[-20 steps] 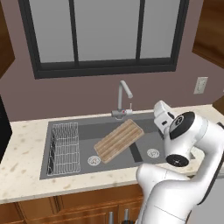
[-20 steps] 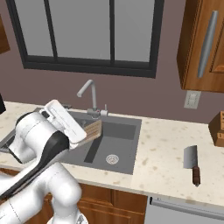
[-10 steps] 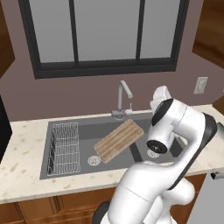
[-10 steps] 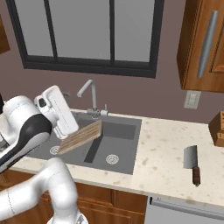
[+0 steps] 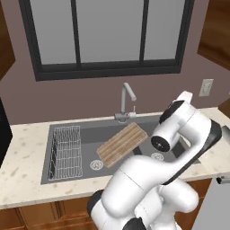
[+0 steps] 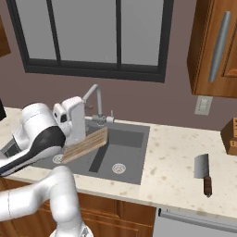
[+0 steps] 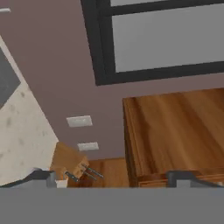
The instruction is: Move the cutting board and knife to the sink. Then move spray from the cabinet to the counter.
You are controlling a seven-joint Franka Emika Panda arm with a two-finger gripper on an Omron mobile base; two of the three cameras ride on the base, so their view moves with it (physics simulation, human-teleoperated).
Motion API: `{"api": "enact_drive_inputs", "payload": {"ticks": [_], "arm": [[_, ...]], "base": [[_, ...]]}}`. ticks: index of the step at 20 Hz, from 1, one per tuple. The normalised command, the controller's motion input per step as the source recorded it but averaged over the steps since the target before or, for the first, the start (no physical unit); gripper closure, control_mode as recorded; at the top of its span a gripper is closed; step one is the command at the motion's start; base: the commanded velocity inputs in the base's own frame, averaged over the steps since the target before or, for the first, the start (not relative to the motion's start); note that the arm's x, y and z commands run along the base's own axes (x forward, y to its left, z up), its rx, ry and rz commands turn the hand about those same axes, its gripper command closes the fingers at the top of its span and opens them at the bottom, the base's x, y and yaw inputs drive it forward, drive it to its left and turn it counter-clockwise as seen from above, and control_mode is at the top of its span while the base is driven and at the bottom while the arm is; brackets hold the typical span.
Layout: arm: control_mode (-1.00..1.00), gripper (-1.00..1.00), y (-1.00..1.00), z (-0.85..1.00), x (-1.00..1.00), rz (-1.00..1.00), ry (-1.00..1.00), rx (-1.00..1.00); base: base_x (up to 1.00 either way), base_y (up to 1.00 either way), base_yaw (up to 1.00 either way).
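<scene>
the cutting board (image 5: 121,143) lies slanted across the sink (image 5: 78,133) by the faucet (image 6: 95,97), the knife (image 6: 203,171) sits on the counter (image 6: 176,162) well right of it, and the gripper (image 7: 113,178) hangs spread wide, empty, facing the cabinet (image 7: 175,135).

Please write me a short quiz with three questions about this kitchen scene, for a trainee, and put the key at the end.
1. True or false: the cutting board lies in the sink.
2. Where does the knife lie?
A. in the sink
B. on the counter, to the right of the sink
C. inside the cabinet
3. Fill the gap: the gripper's jaws stand ____ with nothing between them.

Key:
1. True; it leans across the divider between the two basins.
2. B
3. open
</scene>
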Motion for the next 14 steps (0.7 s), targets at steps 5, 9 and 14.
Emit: {"api": "enact_drive_inputs", "payload": {"ticks": [5,9,14], "arm": [[-1.0,-1.0,-0.01,0.0,-0.23,0.0,-0.51,1.0],[-1.0,-1.0,0.0,0.0,-0.26,0.0,-0.47,1.0],[-1.0,-1.0,0.0,0.05,-0.28,0.0,-0.41,0.98]], "base": [[0.0,0.0,0.0],[0.0,0.0,0.0],[0.0,0.0,0.0]]}}
